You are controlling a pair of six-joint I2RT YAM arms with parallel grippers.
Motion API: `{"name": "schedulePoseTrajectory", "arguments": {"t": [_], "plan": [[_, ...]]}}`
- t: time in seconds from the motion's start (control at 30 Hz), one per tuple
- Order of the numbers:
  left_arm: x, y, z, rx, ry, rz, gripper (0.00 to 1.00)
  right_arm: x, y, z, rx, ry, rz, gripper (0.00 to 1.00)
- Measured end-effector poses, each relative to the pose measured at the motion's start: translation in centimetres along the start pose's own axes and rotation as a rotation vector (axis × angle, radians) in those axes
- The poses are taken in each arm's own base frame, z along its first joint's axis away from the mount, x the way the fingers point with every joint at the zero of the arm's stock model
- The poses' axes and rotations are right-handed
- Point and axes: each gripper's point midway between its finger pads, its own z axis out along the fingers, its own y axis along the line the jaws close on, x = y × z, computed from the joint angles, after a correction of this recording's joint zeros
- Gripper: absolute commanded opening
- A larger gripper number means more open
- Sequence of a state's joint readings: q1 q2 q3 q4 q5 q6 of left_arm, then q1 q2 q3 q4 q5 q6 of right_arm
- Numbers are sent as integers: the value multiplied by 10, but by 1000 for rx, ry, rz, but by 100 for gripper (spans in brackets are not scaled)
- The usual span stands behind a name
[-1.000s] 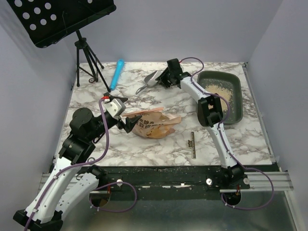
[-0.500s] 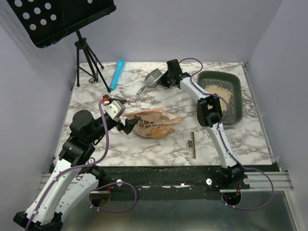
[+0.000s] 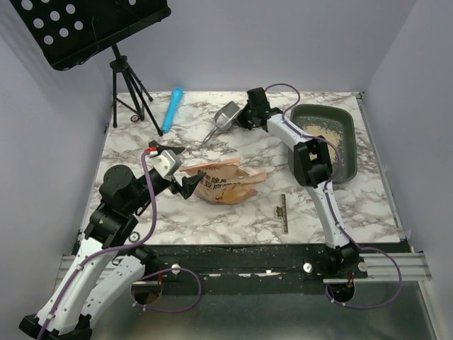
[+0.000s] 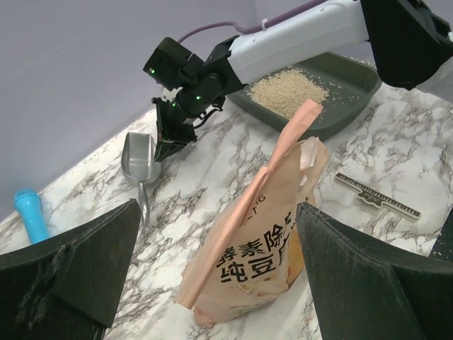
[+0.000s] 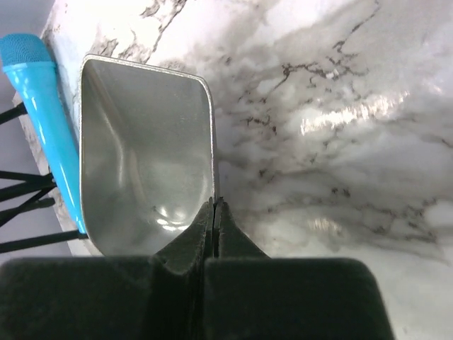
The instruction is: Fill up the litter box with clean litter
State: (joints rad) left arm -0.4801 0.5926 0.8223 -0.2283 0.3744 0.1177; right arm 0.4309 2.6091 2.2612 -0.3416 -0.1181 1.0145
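Note:
The dark grey-green litter box (image 3: 346, 154) sits at the back right with a pile of pale beige clean litter (image 3: 322, 131) in it; both show in the left wrist view, box (image 4: 347, 95) and litter (image 4: 287, 88). My right gripper (image 3: 244, 117) is shut on the side rim of a silver metal scoop (image 3: 226, 113), seen close in the right wrist view (image 5: 141, 163), jaws pinched at its edge (image 5: 214, 205). An orange-pink printed bag (image 3: 226, 180) lies mid-table. My left gripper (image 3: 185, 180) is open, held above the table and pointing toward the bag (image 4: 262, 241) from its left.
A blue cylinder (image 3: 172, 108) lies at the back left beside a black tripod stand (image 3: 127, 92). A small dark ruler (image 3: 283, 212) lies in front of the bag. Purple walls close in both sides and the back.
My right gripper has raised the scoop's bowl a little and shifted it right, so its handle now hangs down to the table. The left arm has drawn back slightly.

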Motion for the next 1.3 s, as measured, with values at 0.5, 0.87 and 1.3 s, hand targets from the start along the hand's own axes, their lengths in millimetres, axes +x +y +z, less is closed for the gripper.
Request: {"name": "schedulePoseTrajectory", "arguments": {"t": [0.5,0.87,1.3], "plan": [[-20,1,4,12,-34,-6,99,-58,41,-130,-69,-222,-265,0],[-93,11,21,37,-97,-48,99,-116,96,-298,-67,-522,-665,0],[-91,-8,49,184,-16,-269,99,-54,156,-483,-152,-544,-1238,0]]}}
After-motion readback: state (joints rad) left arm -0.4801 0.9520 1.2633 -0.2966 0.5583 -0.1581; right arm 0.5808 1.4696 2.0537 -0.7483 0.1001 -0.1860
